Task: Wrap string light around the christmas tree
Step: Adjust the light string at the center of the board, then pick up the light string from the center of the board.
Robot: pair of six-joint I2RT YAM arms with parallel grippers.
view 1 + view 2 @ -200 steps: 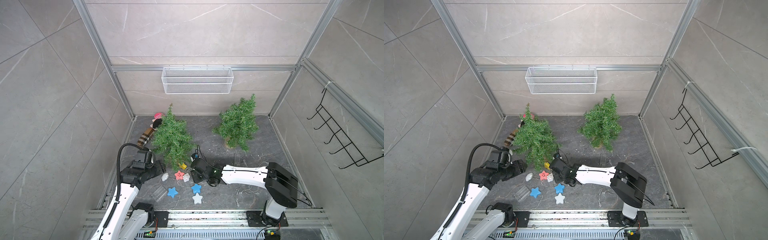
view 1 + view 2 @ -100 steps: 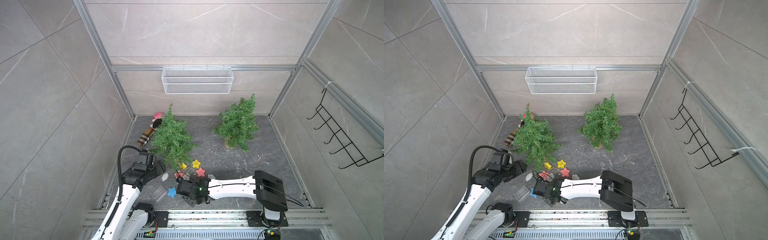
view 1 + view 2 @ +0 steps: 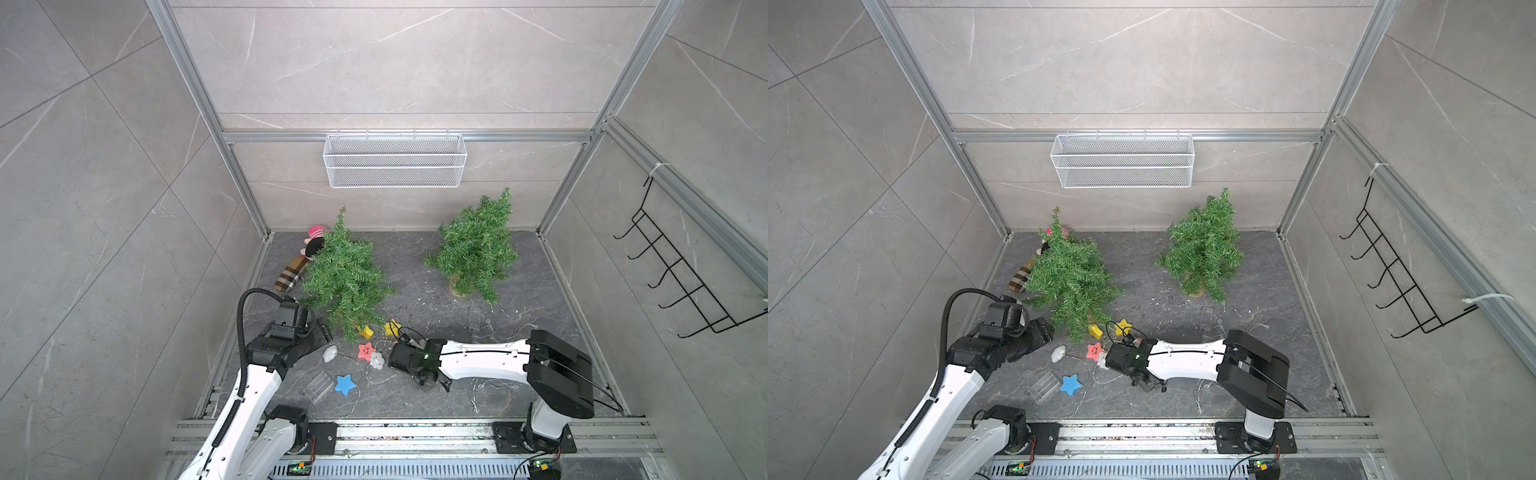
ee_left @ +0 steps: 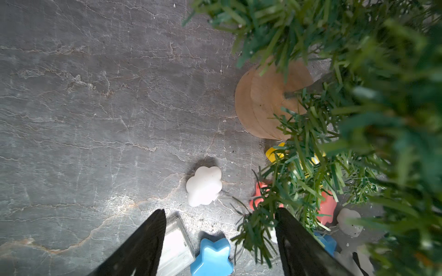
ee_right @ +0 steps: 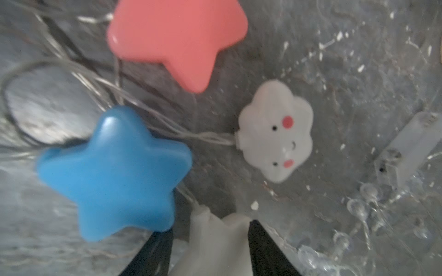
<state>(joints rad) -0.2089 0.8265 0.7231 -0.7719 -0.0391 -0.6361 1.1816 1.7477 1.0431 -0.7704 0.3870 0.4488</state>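
Swinging away from the christmas tree [image 3: 345, 274], the right gripper [image 5: 209, 227] clamps a white lamp [image 5: 215, 241] of the string light [image 5: 114, 172]; the left gripper [image 4: 220, 210] waits open. Wrapping not yet begun.

- L arm [image 3: 253, 386] (white, black wrist) reaches fwd, low; black left gripper [image 4: 220, 211] jaws wide apart, nothing btwn.
- R arm [image 3: 482, 363] stretched sideways, wrist angled down; black right gripper [image 5: 208, 227] jaws pinch white plastic light piece [image 5: 215, 241].

Grey slate floor [image 3: 415, 266]: christmas tree [image 3: 345, 274], second tree [image 3: 476, 245], string light [image 3: 365, 351], clear box [image 3: 318, 386], plush toy [image 3: 291, 276].
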